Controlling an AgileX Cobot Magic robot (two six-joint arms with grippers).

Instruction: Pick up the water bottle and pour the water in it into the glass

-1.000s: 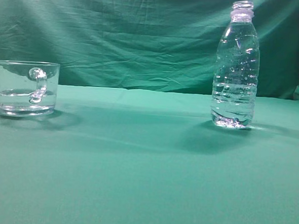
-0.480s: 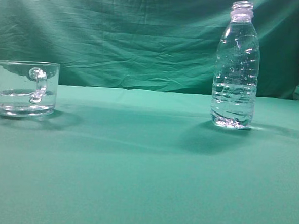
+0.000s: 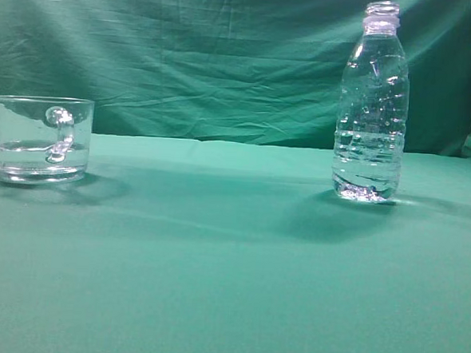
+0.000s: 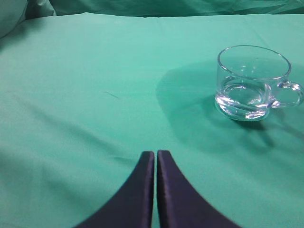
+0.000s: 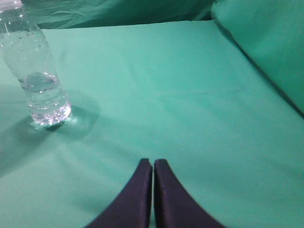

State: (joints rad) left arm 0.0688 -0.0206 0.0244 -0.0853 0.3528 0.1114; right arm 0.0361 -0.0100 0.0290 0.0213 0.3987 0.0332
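Observation:
The water bottle (image 3: 372, 105) stands upright and uncapped on the green cloth at the right, with water (image 3: 367, 164) in its lower part. It also shows in the right wrist view (image 5: 35, 71), far left of my right gripper (image 5: 153, 162), which is shut and empty. The glass (image 3: 39, 138) stands at the left with a little water in its bottom. In the left wrist view the glass (image 4: 254, 80) sits to the upper right of my left gripper (image 4: 155, 154), which is shut and empty. Neither gripper shows in the exterior view.
A green cloth (image 3: 231, 256) covers the table and hangs as a backdrop (image 3: 211, 55) behind. A raised fold of cloth (image 5: 266, 42) lies at the right edge in the right wrist view.

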